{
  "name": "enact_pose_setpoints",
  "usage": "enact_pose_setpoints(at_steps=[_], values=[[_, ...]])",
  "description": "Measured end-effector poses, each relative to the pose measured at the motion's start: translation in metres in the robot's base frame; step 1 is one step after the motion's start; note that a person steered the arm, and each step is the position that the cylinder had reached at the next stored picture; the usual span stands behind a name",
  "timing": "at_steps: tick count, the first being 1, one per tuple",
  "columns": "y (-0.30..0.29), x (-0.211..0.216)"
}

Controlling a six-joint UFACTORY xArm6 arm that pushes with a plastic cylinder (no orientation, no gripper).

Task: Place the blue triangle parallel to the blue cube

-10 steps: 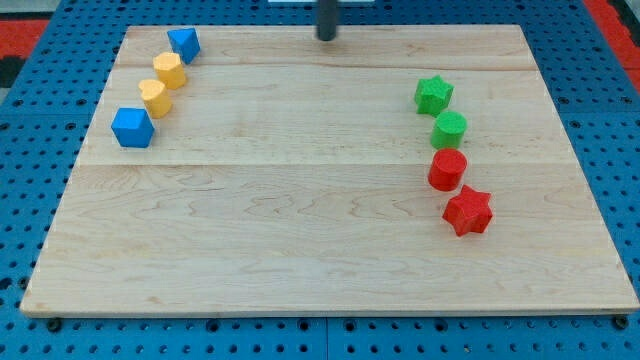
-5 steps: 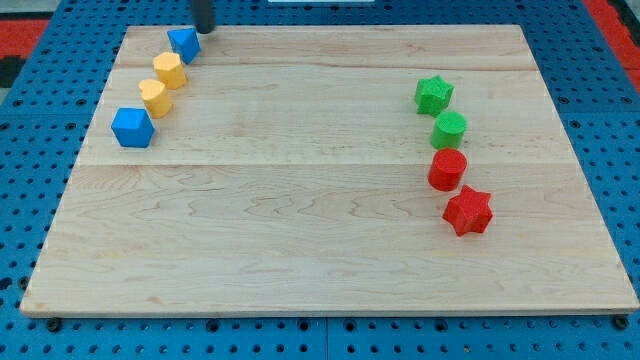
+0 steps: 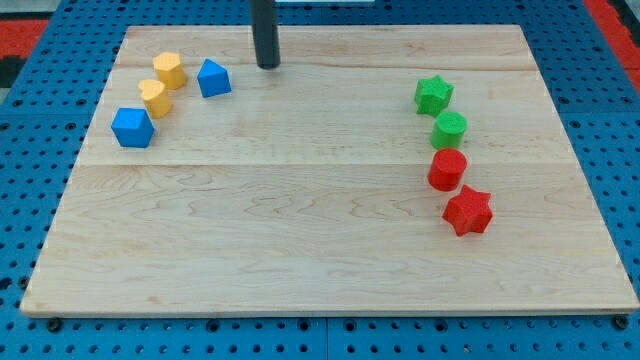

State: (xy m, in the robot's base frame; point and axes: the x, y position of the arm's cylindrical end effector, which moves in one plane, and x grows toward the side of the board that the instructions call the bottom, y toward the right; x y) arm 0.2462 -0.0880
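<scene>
Progress: partly done, by my judgement. The blue triangle lies on the board toward the view's upper left, just right of the two yellow blocks and apart from both. The blue cube sits lower and further left, near the board's left edge. The triangle is not yet level with the cube: it stands higher in the view, roughly abreast of the upper yellow block, with the lower yellow block between it and the cube on the diagonal. What appears left is to bring the triangle down the view until it sits alongside the cube.

My tip rests on the board near the top edge, to the right of the triangle and slightly above it. It is near the triangle, with bare wood showing between them; no contact. I carry no pincer, only a plain rod, so there is nothing to open or close and nothing is held.

From this position a push would need the tip moved round to the triangle's upper side first.

The green and red blocks at the view's right lie well apart from this work.
</scene>
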Motion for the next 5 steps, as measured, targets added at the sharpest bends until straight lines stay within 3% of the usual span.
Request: enact_pose_setpoints(at_steps=[1,3,4,5], values=[[-0.054,-0.021],[-0.061,0.057],[-0.033,0.104],[-0.063,0.120]])
